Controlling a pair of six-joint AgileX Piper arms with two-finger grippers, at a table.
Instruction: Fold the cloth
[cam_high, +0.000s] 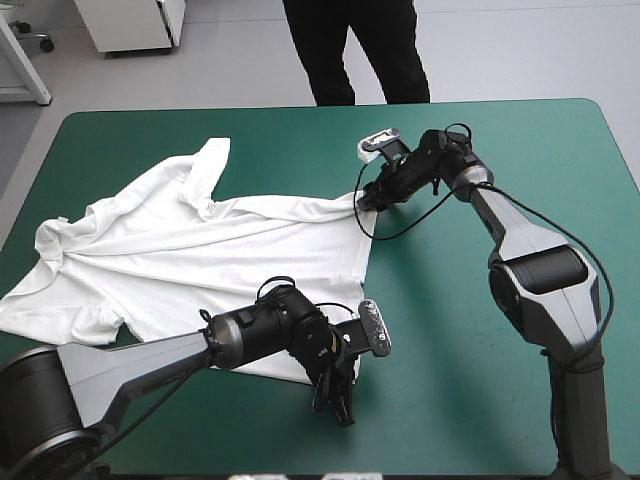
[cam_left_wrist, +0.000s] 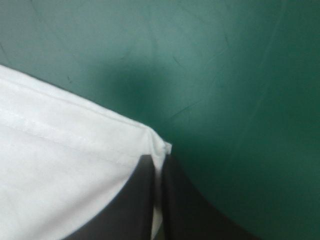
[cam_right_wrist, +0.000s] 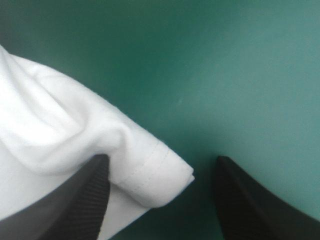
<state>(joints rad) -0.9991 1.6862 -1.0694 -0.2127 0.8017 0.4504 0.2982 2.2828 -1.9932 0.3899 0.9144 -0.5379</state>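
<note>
A: Looking leftmost first at the T-shirt (cam_high: 200, 260): lies spread but wrinkled over the left and middle of the teal-green cover (cam_high: 480, 150), sleeves toward the left edge, hem toward the middle.

B: Agreed. Next along, the left gripper (cam_high: 340, 400)?

A: Sits at the near hem corner. Pinches that corner, black fingers (cam_left_wrist: 135, 200) all but together on the white edge.

B: Looks a thin bite, though probably enough to lift. And farther right, the right gripper (cam_high: 365, 203)?

A: Waits at the far hem corner with fingers (cam_right_wrist: 75, 205) spread apart. Grips nothing; has the corner lying between them, draped against one finger.

B: So: close on that corner before anything else. Take in the stitched hem, not just the tip.

A: Then raise both corners together, level, keeping the hem taut between them.

B: Carry across toward the sleeves slowly, without dragging wrinkles along. Mind the left pinch; likely to slip under a jerk.
</note>
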